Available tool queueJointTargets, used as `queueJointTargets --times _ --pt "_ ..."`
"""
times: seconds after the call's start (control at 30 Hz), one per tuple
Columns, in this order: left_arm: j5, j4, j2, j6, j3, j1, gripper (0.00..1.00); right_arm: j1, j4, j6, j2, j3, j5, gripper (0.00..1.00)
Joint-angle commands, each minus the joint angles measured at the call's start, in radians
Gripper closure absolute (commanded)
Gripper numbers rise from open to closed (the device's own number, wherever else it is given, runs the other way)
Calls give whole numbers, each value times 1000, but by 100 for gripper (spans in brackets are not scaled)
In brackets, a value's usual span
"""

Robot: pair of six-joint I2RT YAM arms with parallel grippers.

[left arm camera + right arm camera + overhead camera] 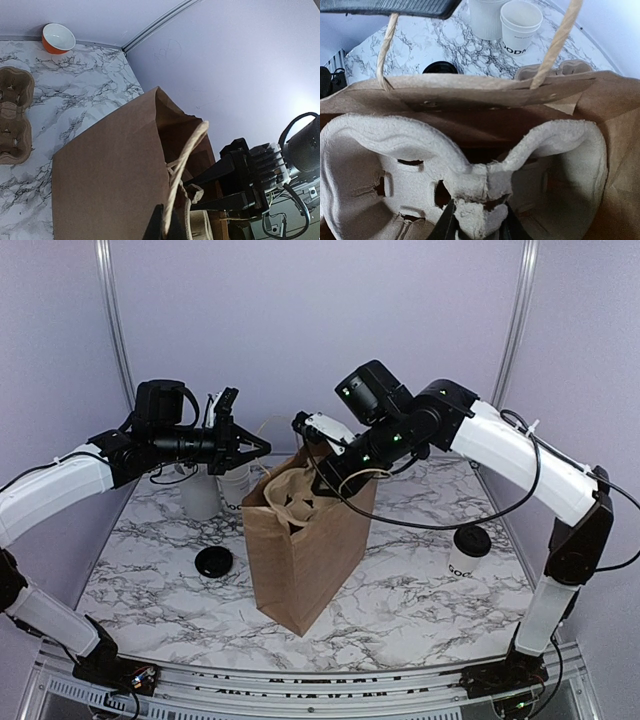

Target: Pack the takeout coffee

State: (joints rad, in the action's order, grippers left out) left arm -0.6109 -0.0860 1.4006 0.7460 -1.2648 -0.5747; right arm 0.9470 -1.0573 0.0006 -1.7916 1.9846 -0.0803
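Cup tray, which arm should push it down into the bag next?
Right, probably. The right end effector pinches the cup tray at the bag mouth; the left end effector is busy, shut on the bag's handle.

The top external camera sits high above and behind the near edge of the white-and-grey marble table. It looks down and forward from far enough to take in the whole top, with the brown paper bag upright at its middle. The left wrist camera rides close beside the bag, tilted, looking across its open mouth past the pale twine handle toward the lilac wall. The right wrist camera hangs just over the bag's mouth, very near the brown moulded-pulp cup tray that fills its frame, and faces the table's left side. All three views share the bag's rim. The top and right wrist views also share the round black plastic lid.
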Motion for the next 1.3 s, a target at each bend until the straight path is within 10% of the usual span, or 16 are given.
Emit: queueJointTargets --times 0.0,1.27 --pt "-27 -25 6 -37 -23 6 100 -40 7 41 36 13 -28 78" --pt "-21 -31 8 -40 -38 2 100 1 -87 31 -63 61 66 76"
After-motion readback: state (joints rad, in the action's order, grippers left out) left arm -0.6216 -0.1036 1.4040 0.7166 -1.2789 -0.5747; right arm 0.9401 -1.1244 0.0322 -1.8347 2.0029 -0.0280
